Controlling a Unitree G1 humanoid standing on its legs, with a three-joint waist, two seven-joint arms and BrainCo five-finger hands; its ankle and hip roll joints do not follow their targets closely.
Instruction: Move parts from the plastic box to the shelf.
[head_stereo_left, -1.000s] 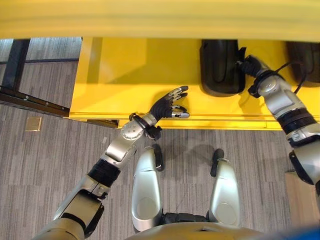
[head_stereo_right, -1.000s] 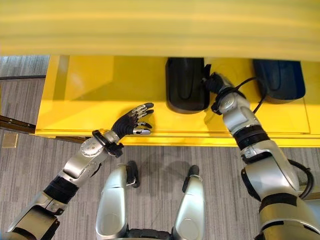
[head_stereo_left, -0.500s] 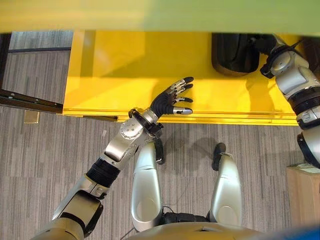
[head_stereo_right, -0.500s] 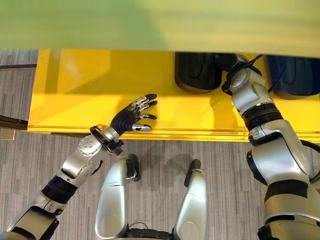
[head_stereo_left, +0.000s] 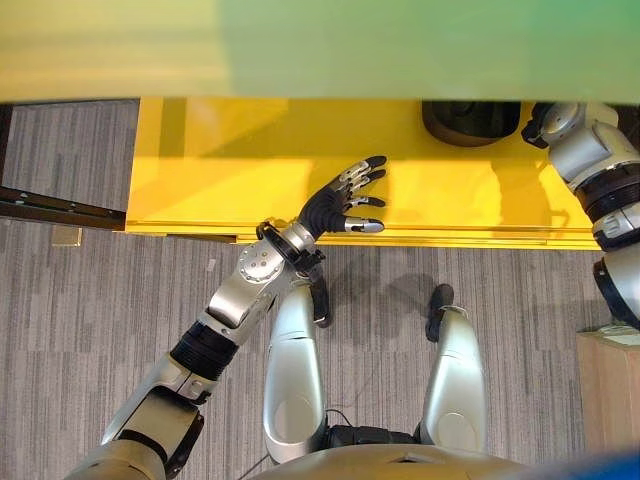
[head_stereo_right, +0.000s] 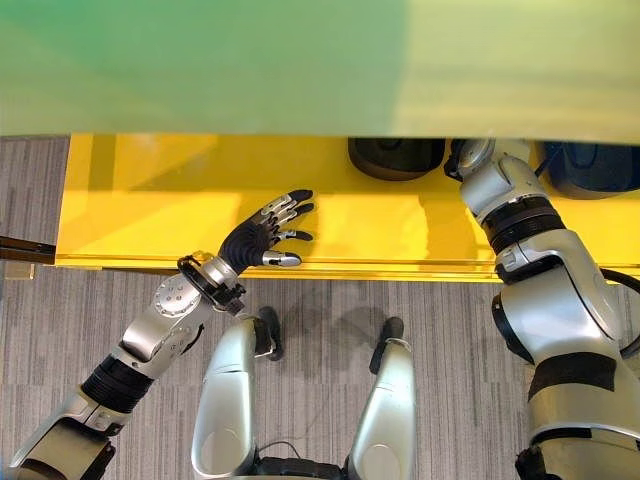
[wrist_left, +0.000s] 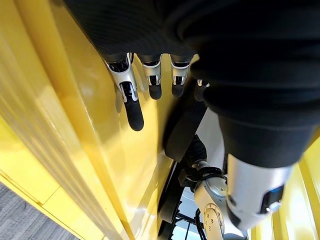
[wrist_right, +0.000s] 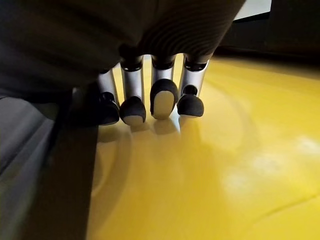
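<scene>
A black part (head_stereo_right: 395, 157) lies at the back of the yellow shelf (head_stereo_left: 220, 170), half hidden under the upper board (head_stereo_left: 300, 50). A second black part (head_stereo_right: 590, 165) lies to its right. My right arm (head_stereo_left: 580, 150) reaches in between them, and the board hides its hand there. In the right wrist view my right hand (wrist_right: 160, 97) has closed fingers over the yellow surface, gripping the edge of a dark part (wrist_right: 45, 165). My left hand (head_stereo_left: 335, 205) hovers open and empty above the shelf's front edge.
A dark metal frame (head_stereo_left: 50, 205) crosses the grey carpet at the left. A wooden box (head_stereo_left: 610, 390) stands at the lower right. The left half of the shelf is bare yellow.
The upper board now covers more of the shelf and parts. My right hand has gone out of sight under it. My left hand has barely moved.
</scene>
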